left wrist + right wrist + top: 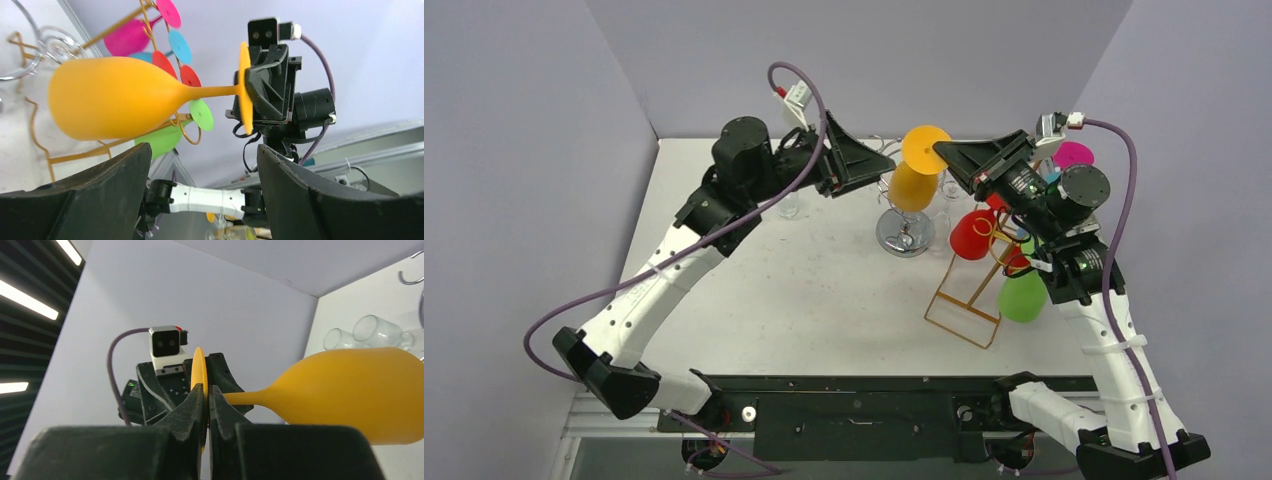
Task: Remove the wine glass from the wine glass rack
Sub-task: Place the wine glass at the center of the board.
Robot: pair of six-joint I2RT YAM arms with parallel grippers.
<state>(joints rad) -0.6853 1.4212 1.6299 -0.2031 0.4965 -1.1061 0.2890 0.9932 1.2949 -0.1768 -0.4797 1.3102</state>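
Pinching the flat foot of the orange wine glass (360,390), the right pincer (206,394) is clamped tight on that disc. This keeps the glass hanging upside down in the air, just left of the gold rack (969,300) and clear of its wires. The left pincer (202,150) gapes wide to the left of the bowl without touching it, probably to leave the other arm sole hold. Both wrist views show the foot squeezed edge-on. The left wrist view shows the coloured glasses (130,37) hanging on the rack behind it.
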